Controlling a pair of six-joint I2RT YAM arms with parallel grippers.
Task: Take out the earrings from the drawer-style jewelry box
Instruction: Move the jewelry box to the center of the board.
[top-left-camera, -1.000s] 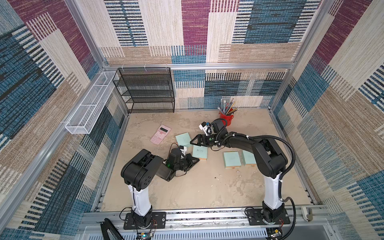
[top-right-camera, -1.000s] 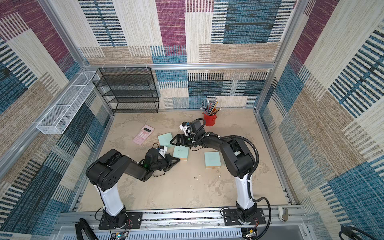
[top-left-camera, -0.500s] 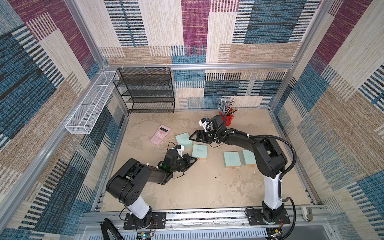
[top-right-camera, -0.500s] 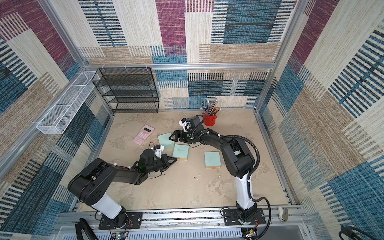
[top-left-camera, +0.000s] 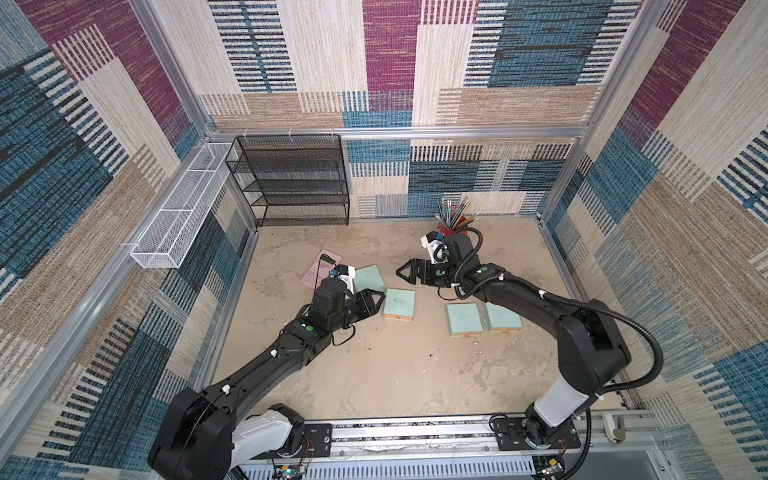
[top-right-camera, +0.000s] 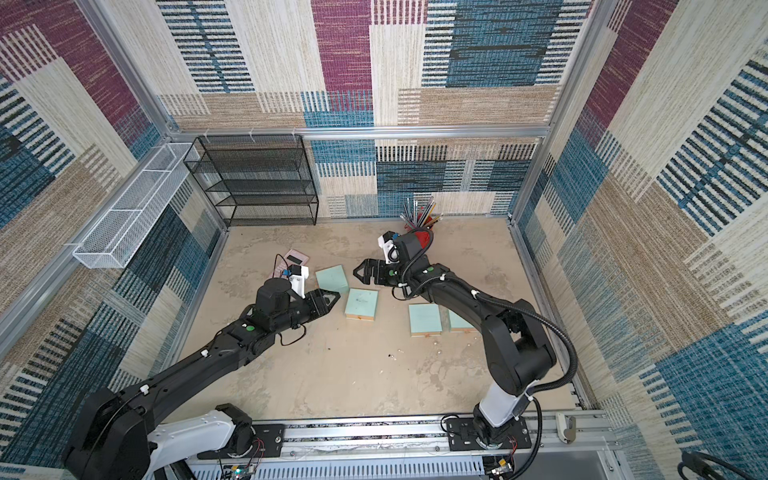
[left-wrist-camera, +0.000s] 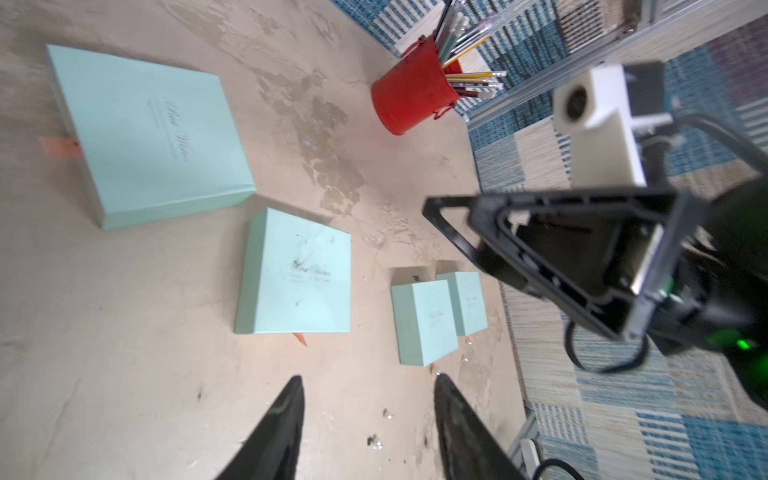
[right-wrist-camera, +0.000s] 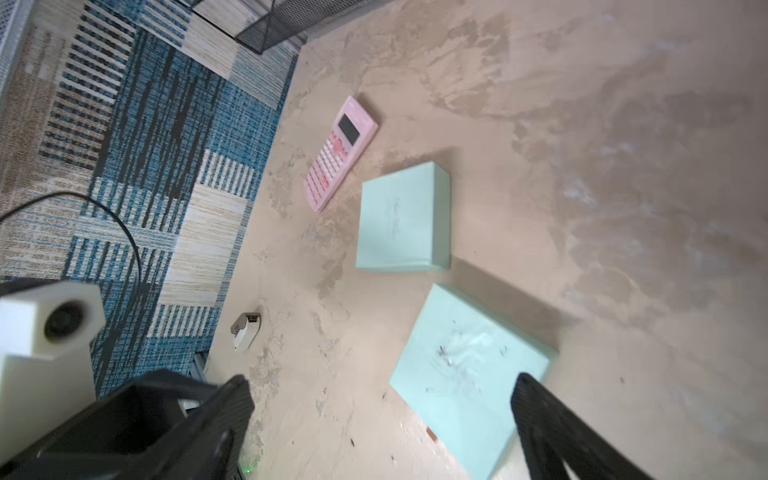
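Note:
Several mint-green drawer-style jewelry boxes lie shut on the table. One is scuffed with an orange pull tab, a similar one lies behind it, and two more are to the right. Tiny silvery earrings lie as loose specks on the table in front of the two right-hand boxes. My left gripper hovers open just left of the scuffed box, holding nothing. My right gripper stands wide open and empty above that box's far side.
A pink calculator lies left of the boxes, partly behind my left wrist. A red pencil cup stands behind my right wrist. A black mesh shelf fills the back left corner. A white wire basket hangs on the left wall.
My left gripper has gone from shut to open, its arm drawing back at the elbow and lifting it. The right gripper has risen and moved a little sideways.

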